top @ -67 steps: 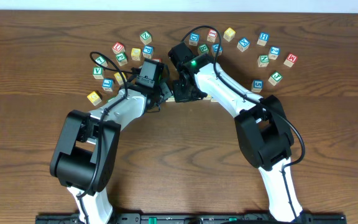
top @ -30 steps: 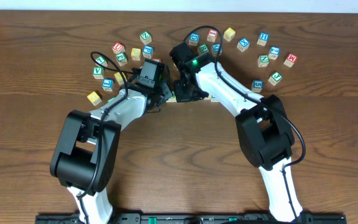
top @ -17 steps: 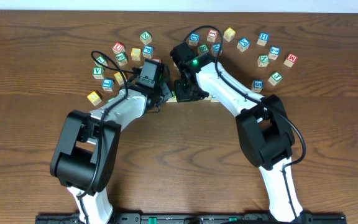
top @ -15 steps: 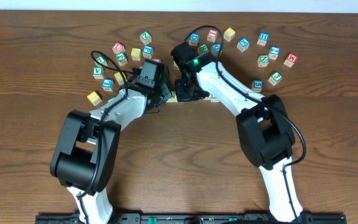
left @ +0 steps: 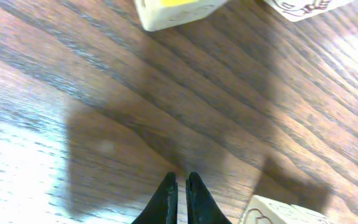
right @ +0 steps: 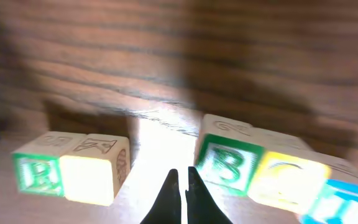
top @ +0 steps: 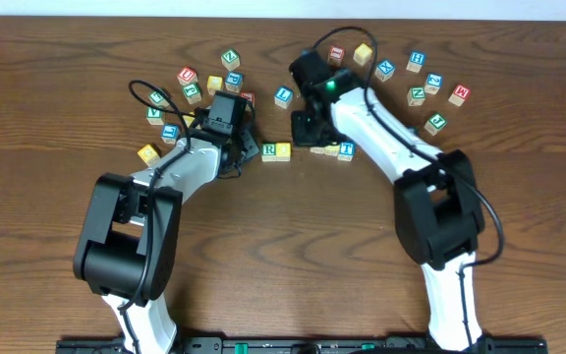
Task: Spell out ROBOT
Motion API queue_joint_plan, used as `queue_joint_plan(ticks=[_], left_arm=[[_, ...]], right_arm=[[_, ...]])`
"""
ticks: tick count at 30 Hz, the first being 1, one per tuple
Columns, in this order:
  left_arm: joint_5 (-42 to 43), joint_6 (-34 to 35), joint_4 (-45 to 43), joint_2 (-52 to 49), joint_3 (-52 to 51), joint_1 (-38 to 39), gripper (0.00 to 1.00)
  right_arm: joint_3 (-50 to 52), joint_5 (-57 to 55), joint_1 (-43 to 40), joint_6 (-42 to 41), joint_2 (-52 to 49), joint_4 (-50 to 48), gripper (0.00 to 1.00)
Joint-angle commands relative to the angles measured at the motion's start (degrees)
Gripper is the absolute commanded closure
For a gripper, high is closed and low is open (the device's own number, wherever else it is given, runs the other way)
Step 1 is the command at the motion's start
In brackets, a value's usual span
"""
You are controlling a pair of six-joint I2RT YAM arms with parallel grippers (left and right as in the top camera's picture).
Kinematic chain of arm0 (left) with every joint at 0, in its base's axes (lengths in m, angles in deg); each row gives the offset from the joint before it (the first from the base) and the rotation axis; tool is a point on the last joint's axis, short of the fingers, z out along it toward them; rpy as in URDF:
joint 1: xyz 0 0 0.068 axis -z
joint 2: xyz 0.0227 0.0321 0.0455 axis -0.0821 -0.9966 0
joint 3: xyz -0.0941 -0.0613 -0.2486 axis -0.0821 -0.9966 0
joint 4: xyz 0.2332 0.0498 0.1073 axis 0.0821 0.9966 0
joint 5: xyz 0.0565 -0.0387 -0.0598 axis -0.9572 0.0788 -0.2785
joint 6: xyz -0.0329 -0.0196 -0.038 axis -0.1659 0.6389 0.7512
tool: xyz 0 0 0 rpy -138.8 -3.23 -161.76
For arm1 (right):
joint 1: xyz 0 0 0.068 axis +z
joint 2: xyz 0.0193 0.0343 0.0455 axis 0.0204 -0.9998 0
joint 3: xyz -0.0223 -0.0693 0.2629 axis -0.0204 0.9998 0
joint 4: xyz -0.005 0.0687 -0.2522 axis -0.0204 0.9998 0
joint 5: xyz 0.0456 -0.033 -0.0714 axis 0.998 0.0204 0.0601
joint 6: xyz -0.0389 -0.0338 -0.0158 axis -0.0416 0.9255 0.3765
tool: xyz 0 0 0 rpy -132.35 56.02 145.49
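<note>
A row of cubes lies mid-table. The green R cube (top: pixel 269 150) and a plain yellow cube (top: pixel 283 150) touch each other. After a gap come the green B cube (right: pixel 227 167), a second yellow cube (top: pixel 332 149) and the blue T cube (top: pixel 346 149). The right wrist view shows the R cube (right: pixel 37 174) and the first yellow cube (right: pixel 86 177) at left, and the T cube (right: pixel 347 202) at far right. My right gripper (top: pixel 304 141) (right: pixel 180 177) is shut and empty, over the gap. My left gripper (top: pixel 242 155) (left: pixel 180 183) is shut and empty, left of the R cube.
Other letter cubes lie scattered along the back: a left cluster around (top: pixel 187 75), a right cluster around (top: pixel 417 61), a blue-lettered cube (top: pixel 283 95) and a lone yellow cube (top: pixel 148 153). The left wrist view shows cube edges at top (left: pixel 173 9) and at bottom right (left: pixel 278 211).
The right arm has drawn back and to the right, uncovering the R and yellow cubes. The left gripper has shifted left, away from the row.
</note>
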Motion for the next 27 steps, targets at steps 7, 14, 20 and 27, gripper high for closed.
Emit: queue_joint_plan(ticks=[7,14,20,27], left_arm=[[-1.1,-1.4,0.5,1.7,-0.4,-0.2,0.93],[-2.2,-2.5,0.6,2.3,-0.4,-0.2,0.93],[-3.5,-3.3,1.0,2.3,-0.4,-0.2,0.92],[-3.9,-3.3,1.1,2.3,-0.4,-0.2,0.93]], right_arm=[[-0.8,-1.6,-4.7,1.6,4.4,2.4,0.99],[-0.7,-1.4,-7.6,5.9,3.6,-1.9,0.98],[-0.6,-1.0,-6.8,5.9,0.9,-3.5,0.99],[-0.6,-1.5,-6.3,5.4,-0.9,-3.5,0.99]])
